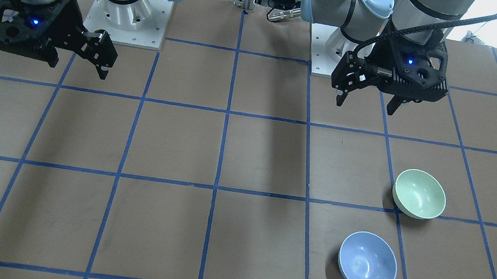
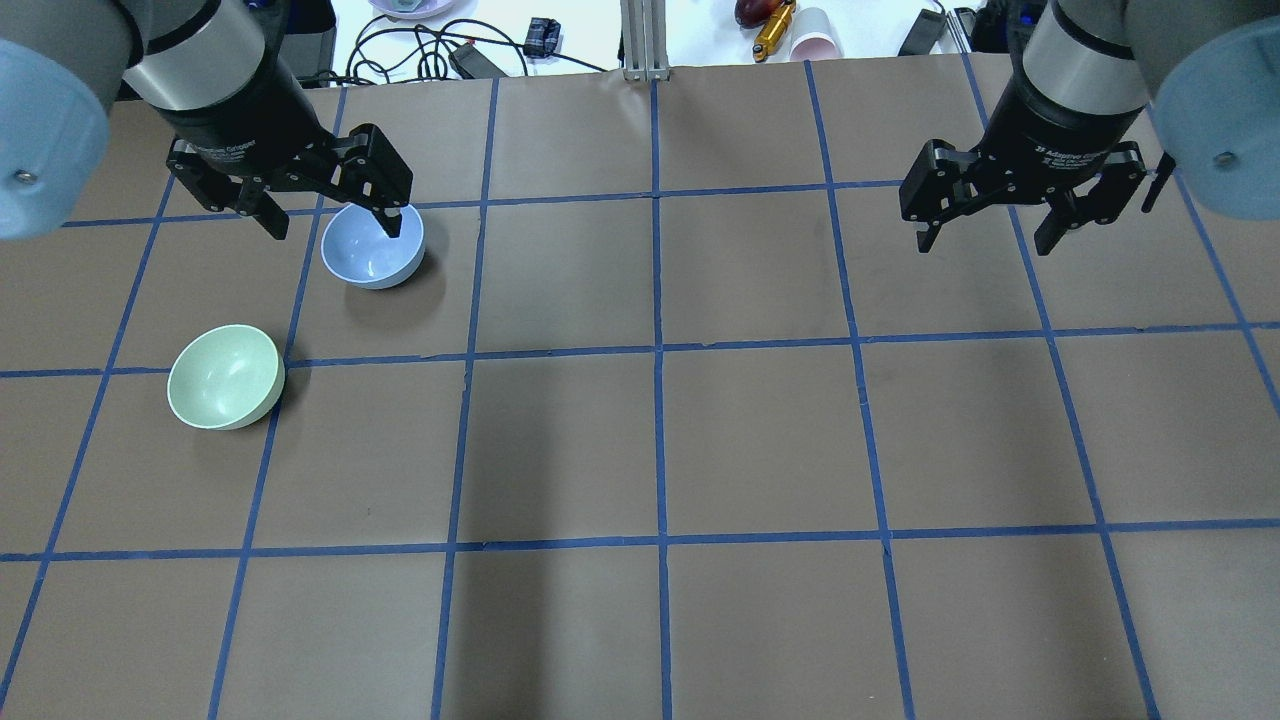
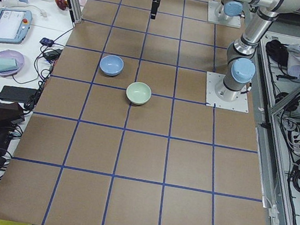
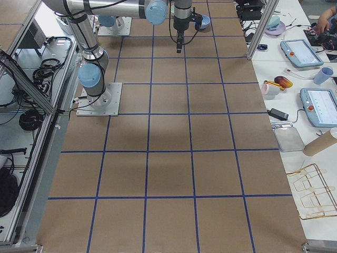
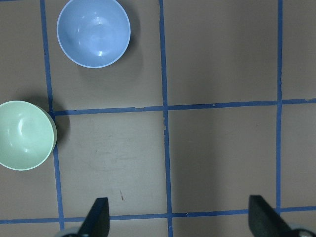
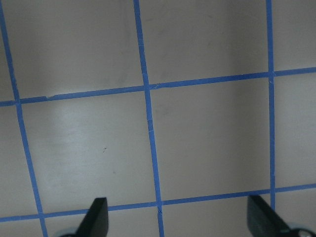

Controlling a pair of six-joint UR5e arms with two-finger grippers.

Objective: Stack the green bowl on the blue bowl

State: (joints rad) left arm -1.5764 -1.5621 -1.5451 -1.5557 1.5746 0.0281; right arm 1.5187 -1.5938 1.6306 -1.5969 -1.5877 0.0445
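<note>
Green bowl: the green bowl stands on the table on the robot's left half, the nearer of the two bowls to the robot's base and the farther out towards the table's left end. It sits right beside a crossing of the blue tape lines.
Green bowl, facing: upright, mouth up, nothing inside. It is round, so it has no long axis to speak of.
Left gripper: the left gripper hangs above the table with its jaws wide apart and nothing between them. In the overhead view one fingertip lies across the blue bowl's rim, but the front-facing view shows it up near the arm's base, well apart from both bowls. Its wrist camera looks straight down, with the green bowl at the left edge and the blue bowl at the top left.
Blue bowl: the blue bowl stands farther from the robot than the green one and a little more towards the table's middle, inside one grid square. The two bowls are near each other but not touching.
Blue bowl, facing: upright, mouth up, with nothing in it, and round likewise.
Right gripper: the right gripper hangs over the other half of the table, jaws spread, holding nothing, with only taped table below it.
</note>
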